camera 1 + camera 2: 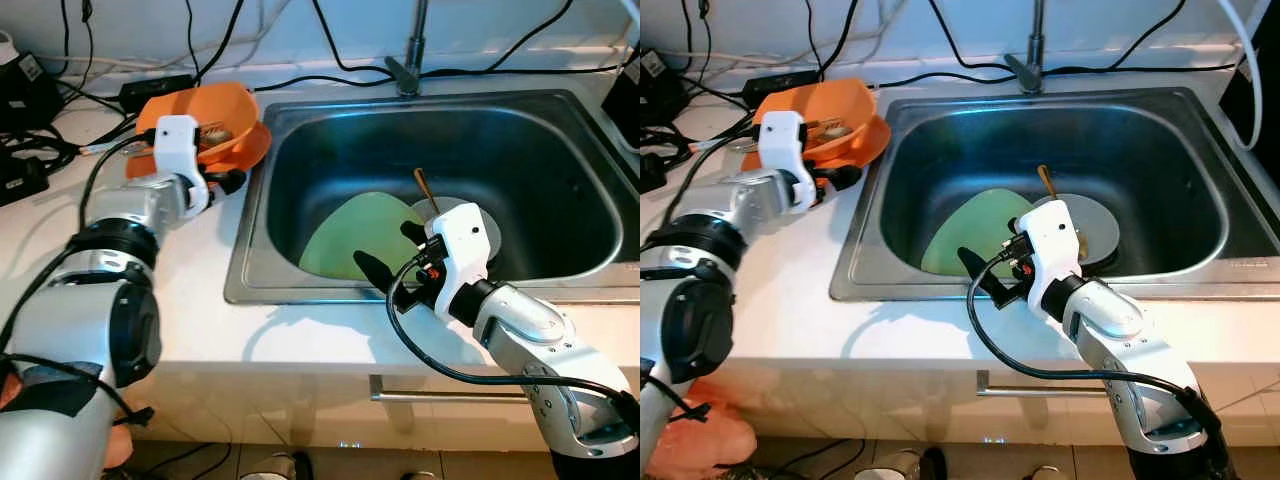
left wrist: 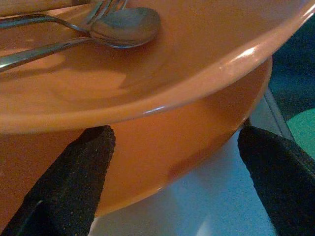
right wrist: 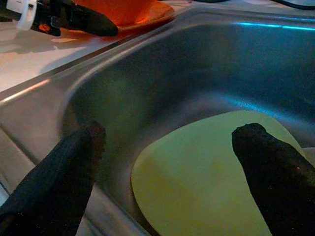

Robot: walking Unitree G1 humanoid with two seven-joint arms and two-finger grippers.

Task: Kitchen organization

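An orange bowl (image 1: 225, 115) stands on the white counter just left of the sink (image 1: 247, 235). A spoon (image 2: 125, 22) and a fork (image 2: 98, 10) lie in it. My left gripper (image 1: 230, 183) is open at the bowl's near side, its fingers either side of the bowl's lower wall (image 2: 187, 128). In the sink a pale green plate (image 1: 350, 235) leans beside a grey plate (image 1: 490, 232) that carries a wooden-handled utensil (image 1: 424, 188). My right gripper (image 1: 390, 252) hangs open over the sink's front edge, just above the green plate (image 3: 206, 182), holding nothing.
A faucet (image 1: 410, 60) rises behind the sink. Black cables and power adapters (image 1: 20, 85) crowd the counter's back left. A black object (image 1: 625, 95) stands at the sink's far right corner. The counter's front edge runs below my arms, with a drawer handle (image 1: 450, 395) under it.
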